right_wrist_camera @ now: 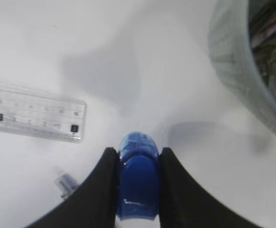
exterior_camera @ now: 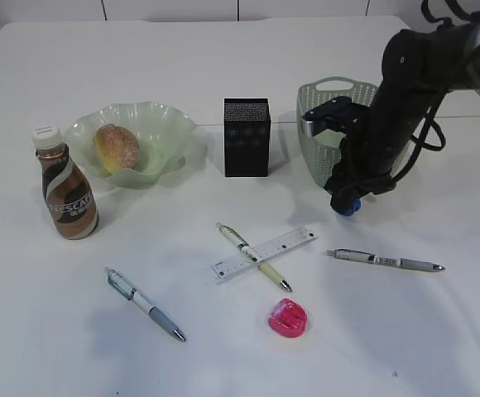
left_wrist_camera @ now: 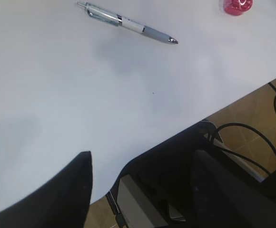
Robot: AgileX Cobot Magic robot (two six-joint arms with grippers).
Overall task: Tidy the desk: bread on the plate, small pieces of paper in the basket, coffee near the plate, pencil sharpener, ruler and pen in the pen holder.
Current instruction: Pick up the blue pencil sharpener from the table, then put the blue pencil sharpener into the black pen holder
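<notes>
My right gripper [right_wrist_camera: 138, 156] is shut on a small blue pencil sharpener [right_wrist_camera: 138, 180] just above the desk [exterior_camera: 439, 331], in front of the green basket [exterior_camera: 314, 124]. Crumpled paper [right_wrist_camera: 271, 42] lies inside the basket. The clear ruler [exterior_camera: 294, 242] lies across a pen [exterior_camera: 252, 256] at mid-desk. Two more pens [exterior_camera: 145, 303] [exterior_camera: 385, 260] and a pink sharpener [exterior_camera: 288, 318] lie nearby. The bread [exterior_camera: 117, 147] sits on the plate [exterior_camera: 170, 132], with the coffee [exterior_camera: 68, 194] beside it. The black pen holder [exterior_camera: 247, 136] stands centre back. My left gripper [left_wrist_camera: 142, 190] is open and empty over the desk's front edge.
The right arm [exterior_camera: 405, 99] leans in from the back right, in front of the basket. Below the front edge of the desk, the left wrist view shows cables [left_wrist_camera: 252, 137] and the floor.
</notes>
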